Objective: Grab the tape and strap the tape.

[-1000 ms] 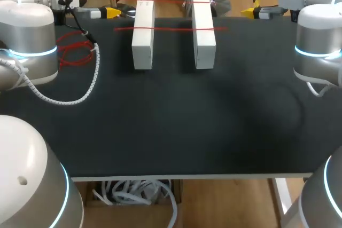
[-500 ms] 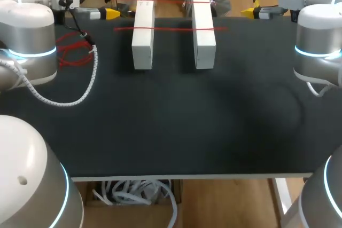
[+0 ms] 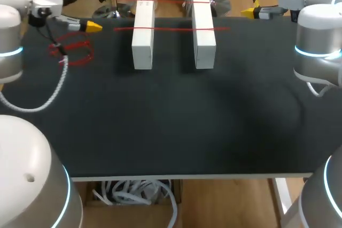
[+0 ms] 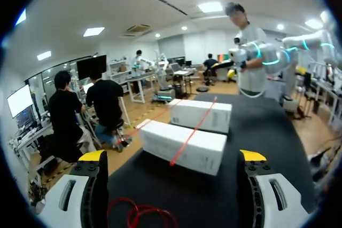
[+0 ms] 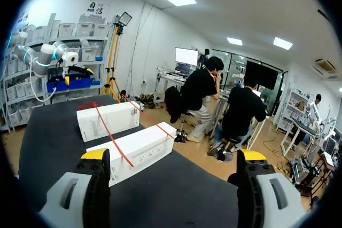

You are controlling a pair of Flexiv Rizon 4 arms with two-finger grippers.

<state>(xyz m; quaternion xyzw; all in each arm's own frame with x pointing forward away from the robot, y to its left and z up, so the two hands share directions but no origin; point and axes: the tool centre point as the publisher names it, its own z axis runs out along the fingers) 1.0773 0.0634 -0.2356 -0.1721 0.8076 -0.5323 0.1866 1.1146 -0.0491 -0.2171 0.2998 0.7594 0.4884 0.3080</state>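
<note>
Across both white boxes (image 3: 142, 44) at the back of the tabletop (image 3: 171, 121), red tape (image 3: 171, 28) pulled straight; loose red coil (image 3: 72, 53) near left jaws, wide open, empty; right jaws wide open too, far off at the right side

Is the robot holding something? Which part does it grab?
Nothing is held. The left gripper and right gripper are both open and empty.

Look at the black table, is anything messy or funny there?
Yes, a little. Some thin red tape lies in a tangled, loopy heap on the black table near the left gripper, not pulled straight. The two white rectangular boxes stand neatly side by side, with a straight red strap running across both.
</note>
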